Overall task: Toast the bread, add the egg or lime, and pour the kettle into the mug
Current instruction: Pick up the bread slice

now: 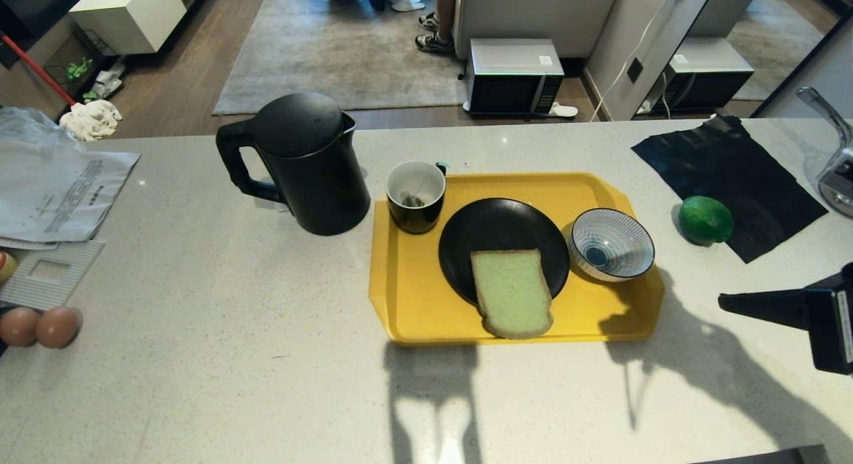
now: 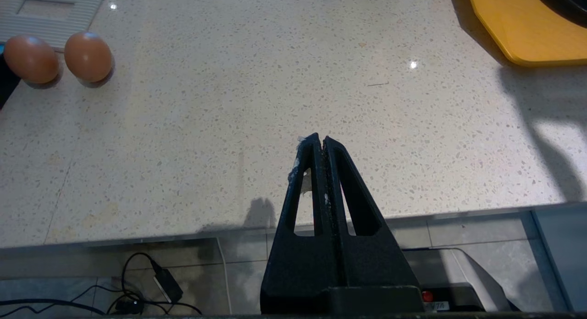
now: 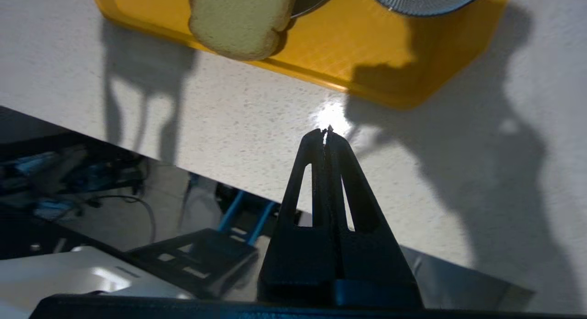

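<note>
- While nothing on the counter (image 1: 233, 357) looks handled yet, you can read the whole task as still ahead of you.
- Far left, by the grey board, two plain brown eggs (image 1: 38, 326) lie side by side, touching or nearly so; the speckled egg you may need is not something I can pick out here.
- Your left tool (image 2: 320, 142) hangs over the bare near edge of the counter with its jaws pressed together and nothing between them; it looks parked.
- Left of the yellow tray (image 1: 413, 304), the black kettle (image 1: 300, 164) stands upright with its lid on, handle to the left, so no pouring is under way.
- On the tray's far left corner, the mug (image 1: 416, 196) is upright with a teabag inside and no water that I can see.
- Middle of the tray, the bread (image 1: 512, 292) lies half on the black plate (image 1: 496, 227), its near end hanging onto the tray; pale and untoasted by the look of it. No toaster is in view.
- Right of the plate, the striped bowl (image 1: 612, 244) holds nothing.
- Off the tray to the right, the lime (image 1: 705, 220) rests on the counter by the black sheet (image 1: 733, 177).
- Near right, your right tool (image 1: 723, 303) is closed and carrying nothing, hovering just off the tray's near right corner.
</note>
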Robot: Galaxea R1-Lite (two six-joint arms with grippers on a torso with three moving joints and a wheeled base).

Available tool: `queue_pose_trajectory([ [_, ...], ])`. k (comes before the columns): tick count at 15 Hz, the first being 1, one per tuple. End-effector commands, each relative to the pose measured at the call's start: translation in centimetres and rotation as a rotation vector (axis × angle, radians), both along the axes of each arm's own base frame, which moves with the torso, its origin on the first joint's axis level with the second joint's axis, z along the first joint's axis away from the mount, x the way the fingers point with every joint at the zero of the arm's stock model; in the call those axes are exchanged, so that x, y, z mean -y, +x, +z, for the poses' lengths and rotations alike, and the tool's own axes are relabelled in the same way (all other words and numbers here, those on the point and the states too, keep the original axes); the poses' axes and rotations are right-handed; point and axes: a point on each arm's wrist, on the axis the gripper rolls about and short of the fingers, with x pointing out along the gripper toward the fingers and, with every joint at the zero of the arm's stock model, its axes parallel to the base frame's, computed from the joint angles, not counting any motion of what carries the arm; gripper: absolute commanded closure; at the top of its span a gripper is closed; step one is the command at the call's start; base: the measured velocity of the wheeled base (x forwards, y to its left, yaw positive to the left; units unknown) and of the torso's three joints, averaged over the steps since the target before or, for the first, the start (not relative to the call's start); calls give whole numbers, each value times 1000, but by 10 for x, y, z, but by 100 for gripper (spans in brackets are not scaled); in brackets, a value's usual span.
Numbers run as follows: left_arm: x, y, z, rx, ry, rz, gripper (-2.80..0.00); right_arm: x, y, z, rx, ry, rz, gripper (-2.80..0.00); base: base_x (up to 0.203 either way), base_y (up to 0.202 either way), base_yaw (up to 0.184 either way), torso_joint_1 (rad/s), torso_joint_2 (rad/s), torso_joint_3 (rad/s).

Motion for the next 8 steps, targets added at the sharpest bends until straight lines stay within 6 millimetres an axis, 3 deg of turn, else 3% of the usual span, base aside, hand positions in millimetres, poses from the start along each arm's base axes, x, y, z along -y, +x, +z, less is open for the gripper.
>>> queue_pose_trajectory([
  [1, 0, 1, -5, -14, 0, 0, 0, -7, 10, -11, -105, 72, -36, 0, 0, 0, 0, 0, 0, 0],
  [8, 0, 1, -5, -14, 0, 0, 0, -4, 17, -14, -204, 186, -123, 0, 0, 0, 0, 0, 0, 0],
])
